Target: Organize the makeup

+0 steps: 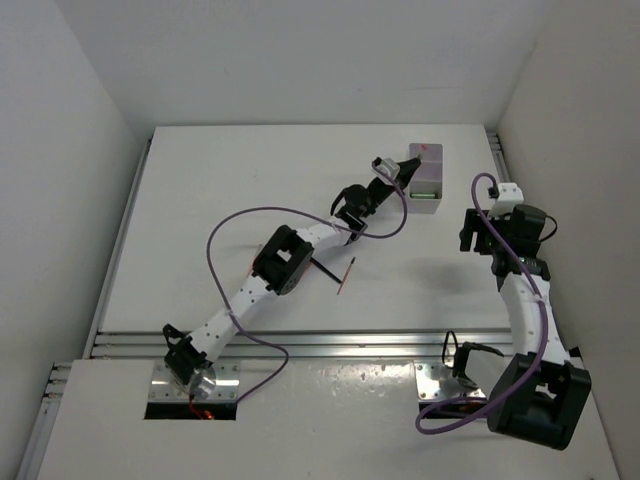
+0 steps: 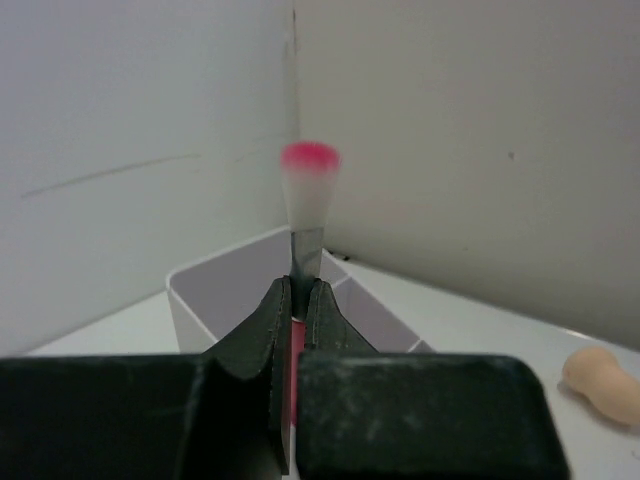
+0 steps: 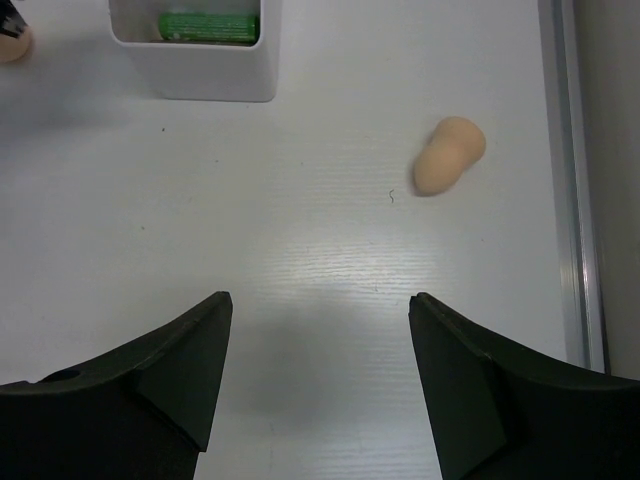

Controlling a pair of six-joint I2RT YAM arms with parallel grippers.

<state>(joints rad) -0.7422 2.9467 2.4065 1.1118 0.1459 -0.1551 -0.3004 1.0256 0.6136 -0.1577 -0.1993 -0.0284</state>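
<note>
While the left gripper [image 2: 298, 290] is closed tight on the shaft of a makeup brush [image 2: 309, 190], the brush stands upright above it, its silver ferrule partly between the fingertips and its white bristles tipped in pink. Seen from the top, the left arm stretches diagonally across the worktop [image 1: 200, 200] so that this gripper [image 1: 404, 167] hangs at the near left side of the white compartment box [image 1: 425, 205], which sits towards the far right. From the left wrist, the box [image 2: 200, 290] lies directly behind and below the held brush. The right gripper [image 3: 320, 300] hovers over bare worktop with its jaws spread wide and nothing between them; from above it [image 1: 476, 232] is to the right of the box and a little nearer. In the right wrist view a green tube [image 3: 208, 26] lies inside the box [image 3: 195, 75]. A beige sponge [image 3: 450, 155] lies on the worktop between the box and the right-hand rail, apart from both, and shows again at the right edge of the left wrist view [image 2: 600, 385]. A second sponge [image 3: 8, 38] peeks in just left of the box. A red pencil [image 1: 346, 274] and a dark thin stick [image 1: 326, 270] lie near the middle of the worktop, beside the left arm.
</note>
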